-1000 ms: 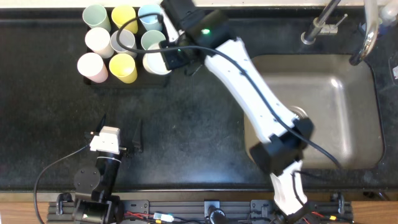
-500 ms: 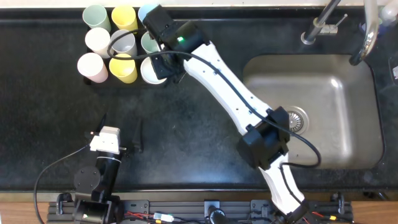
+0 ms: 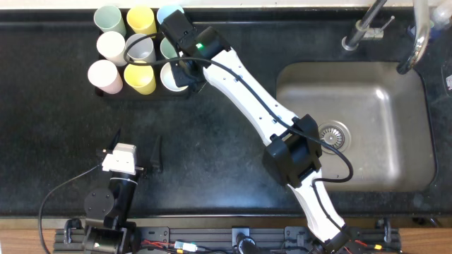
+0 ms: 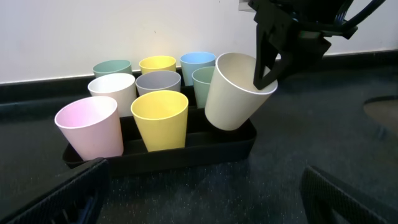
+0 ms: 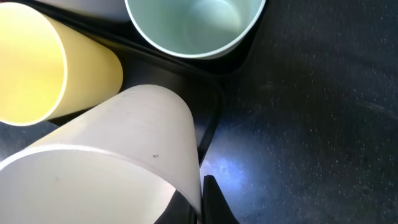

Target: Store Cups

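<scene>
The right tool (image 4: 265,73) is pinching the rim of the cream tapered plastic cup (image 4: 233,93), which is hanging tilted over the black plastic tray's (image 4: 239,142) free slot near the dark desk's (image 3: 212,162) far left corner. The cup is looking light, stiff and slick, so a hold across its rim wall is suiting it. The left tool (image 3: 135,147) is resting with fingers spread.

The cream cup (image 4: 233,93) looks smooth, matt plastic — likewise the pastel cups (image 4: 158,118) in the black tray (image 4: 236,142), itself faintly glossy. The table (image 3: 212,155) is dark, speckled, slightly shiny; right of the tray, the sink (image 3: 395,106) is brushed metal.
</scene>
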